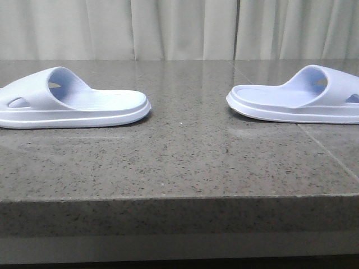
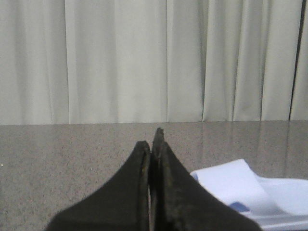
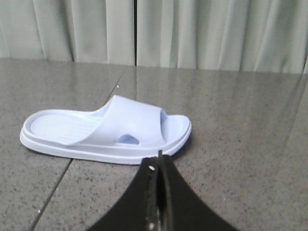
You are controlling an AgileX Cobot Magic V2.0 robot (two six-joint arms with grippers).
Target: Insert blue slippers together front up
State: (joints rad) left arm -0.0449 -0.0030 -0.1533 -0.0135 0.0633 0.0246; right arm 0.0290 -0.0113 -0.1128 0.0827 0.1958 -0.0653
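Observation:
Two pale lavender-blue slippers lie flat, soles down, on the grey stone table. The left slipper (image 1: pixel 73 103) sits at the far left, its strap end toward the left edge; part of it shows in the left wrist view (image 2: pixel 245 185). The right slipper (image 1: pixel 300 101) sits at the far right, strap end toward the right edge; it shows whole in the right wrist view (image 3: pixel 108 130). My left gripper (image 2: pixel 154 139) is shut and empty, beside its slipper. My right gripper (image 3: pixel 159 159) is shut and empty, just short of its slipper's rim. Neither gripper shows in the front view.
The speckled grey stone table (image 1: pixel 185 162) has a front edge near the camera and a tile seam (image 1: pixel 325 148) on the right. A pale curtain (image 1: pixel 179 28) hangs behind the table. A wide gap lies between the two slippers.

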